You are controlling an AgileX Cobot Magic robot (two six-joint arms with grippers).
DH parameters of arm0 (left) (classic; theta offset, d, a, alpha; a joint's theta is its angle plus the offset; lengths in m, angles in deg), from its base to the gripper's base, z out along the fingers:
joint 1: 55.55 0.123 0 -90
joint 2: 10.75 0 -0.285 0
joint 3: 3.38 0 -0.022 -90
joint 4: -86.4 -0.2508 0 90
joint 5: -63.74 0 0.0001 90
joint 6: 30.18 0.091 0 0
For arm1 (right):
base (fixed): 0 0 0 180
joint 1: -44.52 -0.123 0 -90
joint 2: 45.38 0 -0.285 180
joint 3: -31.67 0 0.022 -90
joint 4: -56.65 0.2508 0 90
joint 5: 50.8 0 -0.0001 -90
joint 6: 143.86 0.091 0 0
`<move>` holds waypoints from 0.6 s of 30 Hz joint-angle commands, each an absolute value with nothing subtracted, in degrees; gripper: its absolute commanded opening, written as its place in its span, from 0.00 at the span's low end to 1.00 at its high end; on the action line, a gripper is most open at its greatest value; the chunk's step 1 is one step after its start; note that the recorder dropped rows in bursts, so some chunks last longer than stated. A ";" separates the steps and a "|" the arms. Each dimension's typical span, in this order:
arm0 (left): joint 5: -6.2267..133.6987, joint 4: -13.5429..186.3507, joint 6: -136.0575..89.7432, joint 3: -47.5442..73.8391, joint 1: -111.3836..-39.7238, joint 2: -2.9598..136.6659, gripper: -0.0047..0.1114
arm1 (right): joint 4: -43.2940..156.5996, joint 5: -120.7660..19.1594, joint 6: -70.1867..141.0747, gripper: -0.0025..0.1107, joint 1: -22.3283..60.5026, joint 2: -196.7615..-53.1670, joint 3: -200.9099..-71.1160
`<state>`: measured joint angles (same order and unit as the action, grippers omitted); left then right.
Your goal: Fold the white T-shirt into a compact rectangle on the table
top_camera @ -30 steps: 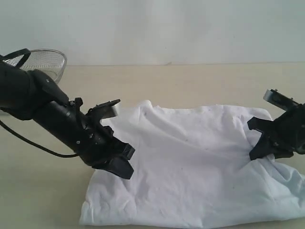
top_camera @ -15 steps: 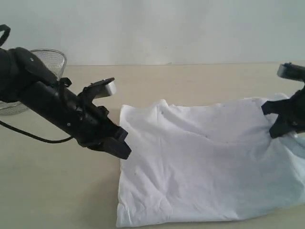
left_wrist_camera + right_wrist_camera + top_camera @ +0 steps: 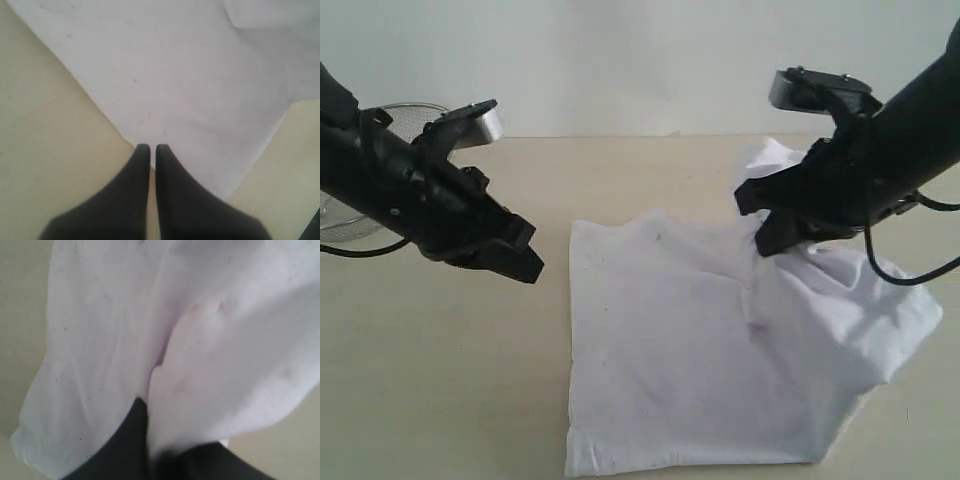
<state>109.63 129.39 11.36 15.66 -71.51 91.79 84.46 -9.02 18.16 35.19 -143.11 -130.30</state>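
Beige table [image 3: 440, 380], pale wall [image 3: 620, 60]. Right gripper [image 3: 775, 235], clamped on white T-shirt [image 3: 670, 340], has raised its edge; left gripper [image 3: 525, 262], closed and empty, has withdrawn.

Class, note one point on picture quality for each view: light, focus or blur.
Exterior view: soft, even light, the white T-shirt almost washed out, its folds faint; left wrist view: the left gripper close to the lens, soft-edged; right wrist view: hazy throughout, the right gripper a dark blur.

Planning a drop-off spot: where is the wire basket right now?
In the exterior view the wire basket sits at the far left on the table, partly hidden behind the left arm, well apart from the white T-shirt.
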 commanded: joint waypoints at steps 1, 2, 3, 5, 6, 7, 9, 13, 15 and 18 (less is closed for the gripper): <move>111.00 128.56 9.70 15.95 -71.26 89.94 0.08 | 84.02 -11.47 20.82 0.02 32.56 -144.58 -130.71; 111.40 128.56 9.70 15.95 -71.26 89.68 0.08 | 84.02 -11.93 20.82 0.02 31.92 -145.27 -130.71; 111.92 128.56 9.70 15.95 -71.26 89.54 0.08 | 84.17 -12.37 21.10 0.02 31.29 -146.05 -130.71; 112.19 128.56 9.19 16.09 -71.26 89.20 0.08 | 84.33 -14.79 21.82 0.02 30.02 -147.81 -130.71; 112.19 128.56 9.19 16.77 -71.26 89.05 0.08 | 84.42 -16.81 22.89 0.02 29.00 -149.54 -130.71; 112.19 128.56 9.19 17.23 -71.26 88.92 0.08 | 84.42 -17.60 23.68 0.02 28.52 -150.67 -130.71; 112.19 128.56 9.19 18.78 -71.26 88.38 0.08 | 85.18 -19.15 24.18 0.02 27.89 -153.89 -130.71; 111.98 128.56 9.19 21.46 -71.26 86.58 0.08 | 88.63 -19.70 22.26 0.02 27.89 -157.17 -130.71; 111.98 128.56 8.93 21.71 -71.26 85.98 0.08 | 94.66 -18.36 13.39 0.02 27.89 -157.17 -130.71; 111.98 128.56 8.41 21.71 -71.26 85.98 0.08 | 99.70 -15.95 6.38 0.04 27.89 -157.17 -130.71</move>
